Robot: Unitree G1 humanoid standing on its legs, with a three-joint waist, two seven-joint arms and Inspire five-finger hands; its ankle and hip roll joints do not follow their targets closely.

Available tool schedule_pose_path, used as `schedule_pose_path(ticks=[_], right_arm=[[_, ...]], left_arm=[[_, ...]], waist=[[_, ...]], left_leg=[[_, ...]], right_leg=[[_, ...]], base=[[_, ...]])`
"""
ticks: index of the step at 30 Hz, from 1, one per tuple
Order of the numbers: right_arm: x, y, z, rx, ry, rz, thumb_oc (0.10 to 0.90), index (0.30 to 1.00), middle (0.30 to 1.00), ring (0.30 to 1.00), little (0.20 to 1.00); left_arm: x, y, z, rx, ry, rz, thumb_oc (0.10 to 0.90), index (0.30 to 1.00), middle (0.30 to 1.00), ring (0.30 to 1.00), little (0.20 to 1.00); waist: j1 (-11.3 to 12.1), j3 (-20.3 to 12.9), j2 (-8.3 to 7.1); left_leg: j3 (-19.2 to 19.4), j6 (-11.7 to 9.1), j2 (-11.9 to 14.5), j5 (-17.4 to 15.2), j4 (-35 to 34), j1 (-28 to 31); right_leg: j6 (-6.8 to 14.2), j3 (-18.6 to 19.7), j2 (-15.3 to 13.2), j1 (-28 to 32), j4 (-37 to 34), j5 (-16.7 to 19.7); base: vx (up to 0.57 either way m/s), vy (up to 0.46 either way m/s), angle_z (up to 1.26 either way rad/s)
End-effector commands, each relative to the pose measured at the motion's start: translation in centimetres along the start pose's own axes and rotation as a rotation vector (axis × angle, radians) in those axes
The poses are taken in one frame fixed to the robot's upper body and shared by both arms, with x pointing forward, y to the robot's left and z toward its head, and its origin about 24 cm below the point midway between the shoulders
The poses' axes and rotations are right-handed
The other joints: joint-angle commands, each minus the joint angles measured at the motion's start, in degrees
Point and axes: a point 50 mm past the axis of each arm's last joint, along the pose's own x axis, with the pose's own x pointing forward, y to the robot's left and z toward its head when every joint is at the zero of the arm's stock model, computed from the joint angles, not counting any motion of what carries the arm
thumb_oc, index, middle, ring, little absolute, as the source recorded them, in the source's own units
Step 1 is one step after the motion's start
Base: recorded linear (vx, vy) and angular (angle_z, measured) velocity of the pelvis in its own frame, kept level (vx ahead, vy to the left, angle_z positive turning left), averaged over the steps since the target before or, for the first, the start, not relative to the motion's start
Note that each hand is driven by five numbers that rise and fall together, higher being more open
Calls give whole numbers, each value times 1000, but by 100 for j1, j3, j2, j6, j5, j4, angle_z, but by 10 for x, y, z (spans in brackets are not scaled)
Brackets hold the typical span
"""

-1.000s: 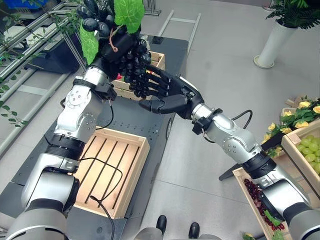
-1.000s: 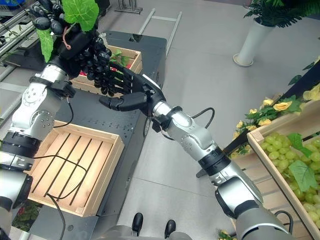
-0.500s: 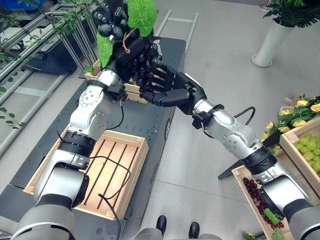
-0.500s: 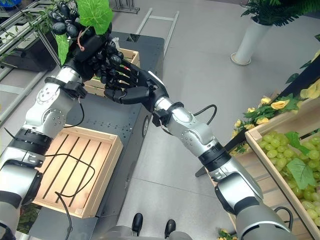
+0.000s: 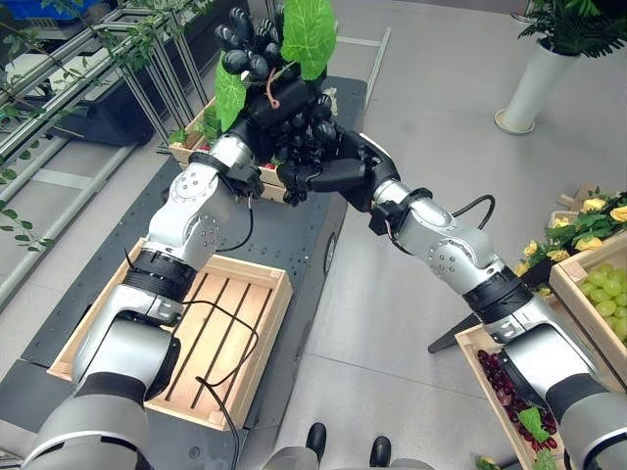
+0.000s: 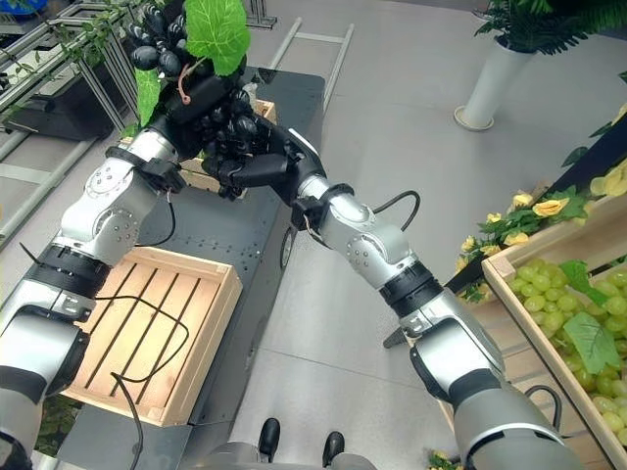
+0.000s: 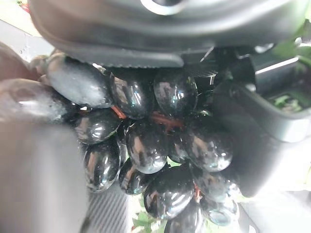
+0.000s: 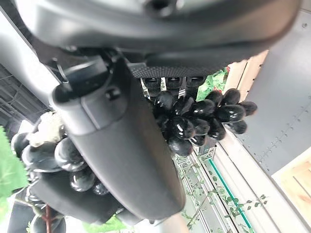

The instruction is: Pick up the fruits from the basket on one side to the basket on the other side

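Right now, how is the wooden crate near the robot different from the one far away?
The near crate holds no fruit, so its slatted bottom shows; the far crate has leaves inside. The near crate is in plain sight; the far crate is half hidden behind the black grapes. Both are pale wood on the dark cart.

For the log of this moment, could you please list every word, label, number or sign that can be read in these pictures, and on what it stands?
There is none to read.
Bunch of black grapes with green leaves, held up between the left robot hand and the right robot hand: no print.
Pale slatted wooden crate: no label.
Dark grey metal platform: no marking to be made out.
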Motion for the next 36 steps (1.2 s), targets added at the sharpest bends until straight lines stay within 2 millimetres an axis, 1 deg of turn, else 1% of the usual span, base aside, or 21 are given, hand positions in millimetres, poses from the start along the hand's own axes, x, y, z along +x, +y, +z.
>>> schedule_pose_path(ticks=[1,7,12,13,14,15,19,25,36], right_arm=[[24,49,12,123,-67,156,800,900,900,900,900],[26,54,4,156,-45,157,800,900,900,900,900],[27,55,6,172,-65,150,800,900,900,900,900],[27,55,7,175,-71,151,711,766,766,766,766],[27,56,8,178,-76,152,508,462,462,462,462],[26,56,9,188,-83,151,400,300,300,300,300],[27,57,8,218,-81,149,400,300,300,300,300],[26,54,4,241,-66,146,400,300,300,300,300],[24,46,5,224,-68,124,400,300,300,300,300]], left_arm=[[25,-29,7,-47,-59,-105,400,300,300,300,300],[26,-33,6,-53,-62,-111,400,300,300,300,300],[25,-34,3,-55,-51,-115,400,300,300,300,300],[25,-34,2,-57,-47,-116,400,300,300,300,300],[25,-34,1,-58,-45,-115,400,300,300,300,300],[25,-33,1,-60,-43,-112,400,300,300,300,300],[25,-33,0,-63,-49,-114,400,300,300,300,300],[26,-35,5,-55,-67,-122,400,300,300,300,300],[24,-25,7,-32,-67,-94,400,300,300,300,300]], waist=[[67,-1604,59],[95,-1609,54],[115,-1588,53],[119,-1590,51],[121,-1587,50],[119,-1584,48],[116,-1590,47],[101,-1584,53],[72,-1579,56]], left_leg=[[40,-180,-117,-116,-47,-181],[22,-180,-109,-113,-47,-175],[-9,-175,-115,-113,-47,-172],[-20,-172,-120,-114,-47,-174],[-25,-171,-123,-115,-47,-171],[-20,-171,-122,-120,-47,-162],[-3,-171,-118,-118,-47,-159],[25,-173,-107,-130,-47,-150],[68,-190,-95,-138,-47,-123]], right_leg=[[-115,13,-100,-199,8,268],[-135,17,-92,-179,8,256],[-146,4,-90,-175,8,252],[-147,7,-88,-178,8,252],[-145,7,-89,-174,8,250],[-145,6,-90,-166,8,245],[-146,14,-90,-162,8,245],[-149,27,-91,-156,8,233],[-151,53,-79,-148,8,228]], base=[[0,0,0],[0,0,0],[0,0,0],[0,0,0],[0,0,0],[0,0,0],[0,0,0],[0,0,0],[0,0,0]])
